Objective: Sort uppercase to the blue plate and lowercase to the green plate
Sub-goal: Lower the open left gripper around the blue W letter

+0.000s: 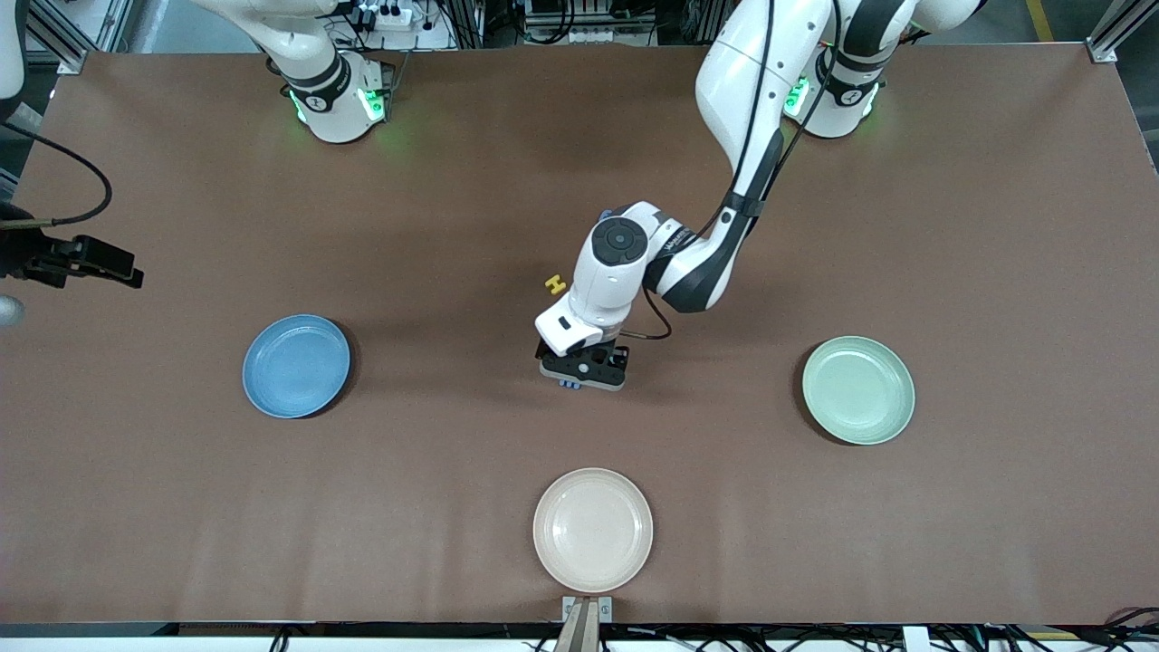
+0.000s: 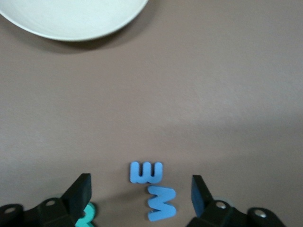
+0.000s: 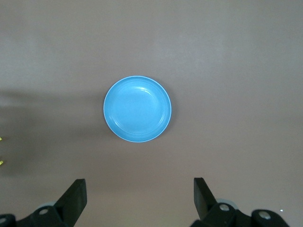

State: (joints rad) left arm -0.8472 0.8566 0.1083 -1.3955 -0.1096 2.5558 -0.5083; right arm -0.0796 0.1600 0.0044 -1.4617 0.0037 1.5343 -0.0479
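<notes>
My left gripper hangs low over the middle of the table, open. Between its fingers lie two blue foam letters, untouched. One is the uppercase M. Touching it is the lowercase three-pronged letter. A teal-green R peeks out beside one finger. A yellow H lies farther from the front camera, beside the left wrist. The blue plate sits toward the right arm's end, the green plate toward the left arm's end. My right gripper is open, high above the blue plate, holding nothing.
A cream plate stands near the table's front edge, nearer to the front camera than the letters. All three plates hold nothing. The left arm's wrist hangs over the table's middle.
</notes>
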